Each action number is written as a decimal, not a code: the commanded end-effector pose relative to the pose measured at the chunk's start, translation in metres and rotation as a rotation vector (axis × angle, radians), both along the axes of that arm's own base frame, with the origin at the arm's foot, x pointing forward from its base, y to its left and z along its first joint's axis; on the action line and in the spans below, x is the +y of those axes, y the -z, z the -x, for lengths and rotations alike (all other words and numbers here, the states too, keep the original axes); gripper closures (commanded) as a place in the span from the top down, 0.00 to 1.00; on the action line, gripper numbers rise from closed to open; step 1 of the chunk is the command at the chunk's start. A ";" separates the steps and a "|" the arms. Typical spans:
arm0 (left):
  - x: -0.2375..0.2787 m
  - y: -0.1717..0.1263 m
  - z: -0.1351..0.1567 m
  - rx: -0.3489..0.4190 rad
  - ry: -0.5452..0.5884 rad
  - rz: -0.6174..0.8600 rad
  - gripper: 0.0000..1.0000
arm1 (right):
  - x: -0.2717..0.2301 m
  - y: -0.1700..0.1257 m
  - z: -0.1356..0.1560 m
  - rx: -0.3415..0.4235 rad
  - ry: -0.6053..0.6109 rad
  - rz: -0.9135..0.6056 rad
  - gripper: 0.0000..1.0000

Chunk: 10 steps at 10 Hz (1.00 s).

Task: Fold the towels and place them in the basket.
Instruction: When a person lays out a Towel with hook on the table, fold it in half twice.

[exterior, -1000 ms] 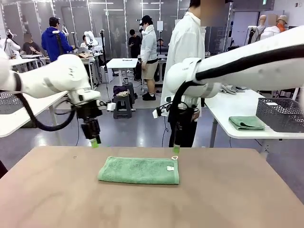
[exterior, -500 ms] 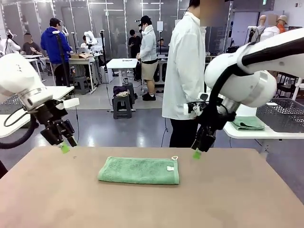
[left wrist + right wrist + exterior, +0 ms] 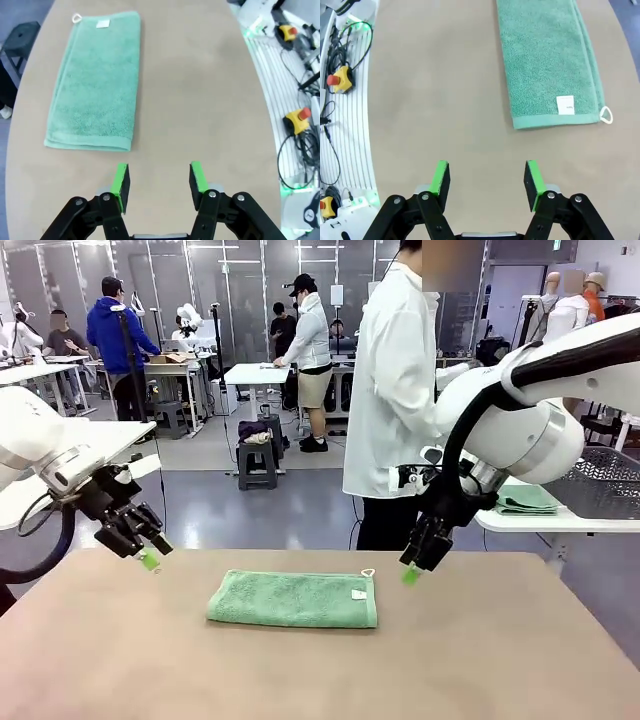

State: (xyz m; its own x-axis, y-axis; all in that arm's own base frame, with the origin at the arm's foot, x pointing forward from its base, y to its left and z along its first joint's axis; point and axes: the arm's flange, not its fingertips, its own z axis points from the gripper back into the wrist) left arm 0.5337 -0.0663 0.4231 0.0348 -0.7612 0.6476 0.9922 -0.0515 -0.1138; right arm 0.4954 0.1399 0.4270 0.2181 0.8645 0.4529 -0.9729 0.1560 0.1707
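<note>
A sea-green towel (image 3: 292,599) lies folded into a long flat strip in the middle of the brown table (image 3: 480,660). Its white label and hanging loop are at the right end. My left gripper (image 3: 150,560) hangs open above the table to the left of the towel, with nothing between its fingers. In the left wrist view the towel (image 3: 95,80) lies ahead of the open left gripper (image 3: 159,170). My right gripper (image 3: 410,575) hangs open just right of the towel's far right corner. The right wrist view shows the label end of the towel (image 3: 547,60) beyond the open right gripper (image 3: 487,170).
A person in a long white coat (image 3: 395,390) stands at the table's far edge. On a white side table at the right sit a dark grey mesh basket (image 3: 612,485) and another folded green towel (image 3: 527,500). Cables and emergency-stop buttons (image 3: 340,80) lie beside the table.
Both grippers have drawn away from the towel's far corners, the left one swinging out to the left and the right one to the right. The towel has stayed where it was.
</note>
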 end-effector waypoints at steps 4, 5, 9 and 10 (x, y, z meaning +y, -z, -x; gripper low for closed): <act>0.025 0.015 -0.002 -0.022 -0.007 0.157 0.62 | 0.032 0.015 0.001 0.101 0.602 -0.106 0.75; 0.027 0.015 -0.002 -0.025 -0.011 0.167 0.62 | 0.040 0.015 0.004 0.116 0.811 -0.116 0.75; 0.038 0.019 -0.008 -0.046 -0.023 0.275 0.62 | 0.061 0.013 0.011 0.373 1.277 -0.057 0.75; 0.040 0.020 -0.009 -0.049 -0.032 0.298 0.62 | 0.061 0.016 0.011 0.417 1.300 -0.055 0.75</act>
State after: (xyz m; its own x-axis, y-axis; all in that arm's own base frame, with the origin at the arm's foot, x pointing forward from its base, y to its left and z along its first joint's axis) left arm 0.5384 -0.0312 0.4057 0.0420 -0.5883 0.8076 0.9971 -0.0271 -0.0715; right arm 0.4847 0.1880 0.3974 0.9675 0.0057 0.2526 -0.1116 0.9066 0.4070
